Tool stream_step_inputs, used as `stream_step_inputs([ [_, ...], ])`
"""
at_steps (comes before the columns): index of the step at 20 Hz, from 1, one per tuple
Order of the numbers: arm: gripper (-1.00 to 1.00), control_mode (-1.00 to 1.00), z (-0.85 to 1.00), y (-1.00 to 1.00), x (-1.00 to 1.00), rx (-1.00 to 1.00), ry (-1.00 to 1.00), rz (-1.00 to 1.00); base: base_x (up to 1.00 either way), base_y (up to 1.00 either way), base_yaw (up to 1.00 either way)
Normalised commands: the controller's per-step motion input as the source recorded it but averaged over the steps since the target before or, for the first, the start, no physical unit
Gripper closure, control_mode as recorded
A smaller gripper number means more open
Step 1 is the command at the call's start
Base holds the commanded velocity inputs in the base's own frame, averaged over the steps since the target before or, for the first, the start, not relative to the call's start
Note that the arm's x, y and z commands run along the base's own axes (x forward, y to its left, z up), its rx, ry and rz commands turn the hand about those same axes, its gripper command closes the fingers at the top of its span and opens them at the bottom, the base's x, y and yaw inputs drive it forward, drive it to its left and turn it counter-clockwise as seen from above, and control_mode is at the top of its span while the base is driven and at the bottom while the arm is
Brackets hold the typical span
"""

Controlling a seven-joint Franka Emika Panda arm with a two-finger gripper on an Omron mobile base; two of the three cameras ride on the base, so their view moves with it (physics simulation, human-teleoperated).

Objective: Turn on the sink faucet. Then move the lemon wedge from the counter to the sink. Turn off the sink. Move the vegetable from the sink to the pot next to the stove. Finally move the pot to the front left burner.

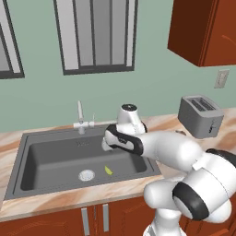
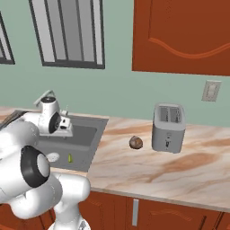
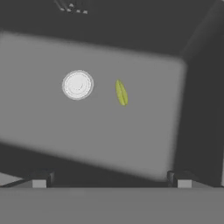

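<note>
Your gripper (image 3: 111, 181) hangs over the sink (image 1: 27, 156) with its jaws spread wide and nothing between them. In the hand view the lemon wedge (image 3: 121, 92) lies on the basin floor at about twelve o'clock from the fingertips (image 3: 40, 180), just beside the round drain (image 3: 77, 85) at its three o'clock side (touching nothing). Its long axis runs roughly from eleven to five o'clock, so you would probably need to drop straight down and close across its narrow width.

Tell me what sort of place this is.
A rendered home kitchen, most likely: a dark sink with a faucet set in a marbled counter, a toaster, and wooden cabinets above.
</note>
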Motion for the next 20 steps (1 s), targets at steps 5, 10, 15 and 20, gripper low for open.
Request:
stream_step_inputs([
  [5,-1.0,-1.0,-0.44,0.0,0.11,-0.01,0.08,-0.02,0.0,0.0,0.0],
  [10,-1.0,-1.0,-0.37,0.0,0.21,-0.06,0.02,0.0,0.0,0.0,0.0],
  [15,-1.0,-1.0,-0.32,0.0,0.12,-0.05,0.01,0.0,0.0,0.0,0.0],
  [20,-1.0,-1.0,-0.25,0.0,0.14,-0.02,0.02,0.0,0.0,0.0,0.0],
])
